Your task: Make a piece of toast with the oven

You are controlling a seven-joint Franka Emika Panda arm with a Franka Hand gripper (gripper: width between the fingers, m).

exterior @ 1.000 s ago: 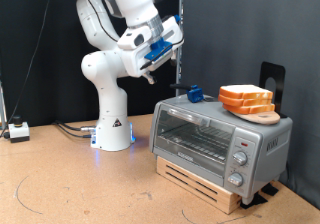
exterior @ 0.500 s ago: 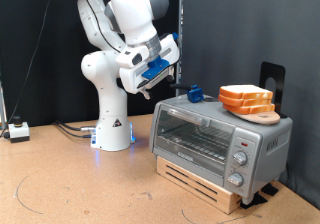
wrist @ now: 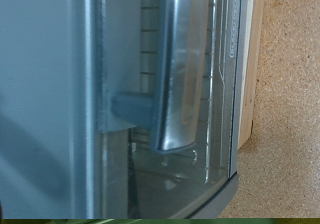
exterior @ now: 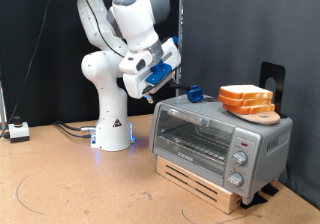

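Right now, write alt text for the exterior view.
A white robot arm's gripper hovers beside the closed silver toaster oven, near its upper corner on the view's left. A stack of bread slices sits on top.

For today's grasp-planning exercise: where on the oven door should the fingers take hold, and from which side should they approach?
Probably the bar handle across the top of the oven's closed glass door. It stands off the glass, leaving room for a finger behind it, so approaching from the front, one finger above and one below, seems best. The gripper hovers beyond the oven's end at the exterior view's left.
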